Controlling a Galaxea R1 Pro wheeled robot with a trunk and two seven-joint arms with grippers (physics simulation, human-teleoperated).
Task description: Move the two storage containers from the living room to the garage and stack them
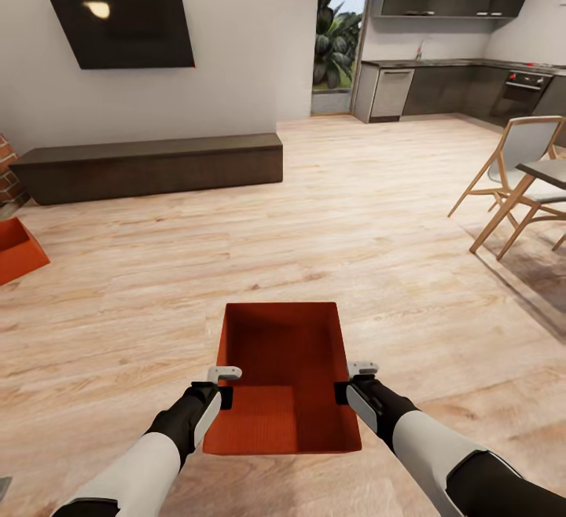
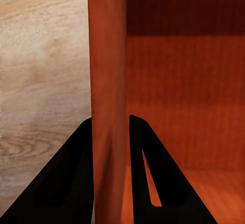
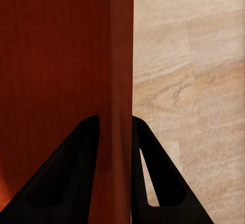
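Two storage containers — one [image 1: 283, 375] with both grippers' fingers, left [image 1: 226, 396] and right [image 1: 343, 391], clenched on its side walls, the second [image 1: 17, 250] on the wood floor [image 1: 377, 218].

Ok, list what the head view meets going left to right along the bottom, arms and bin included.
Left arm → left gripper clamped on the bin's left wall → held bin → right gripper clamped on its right wall → right arm.
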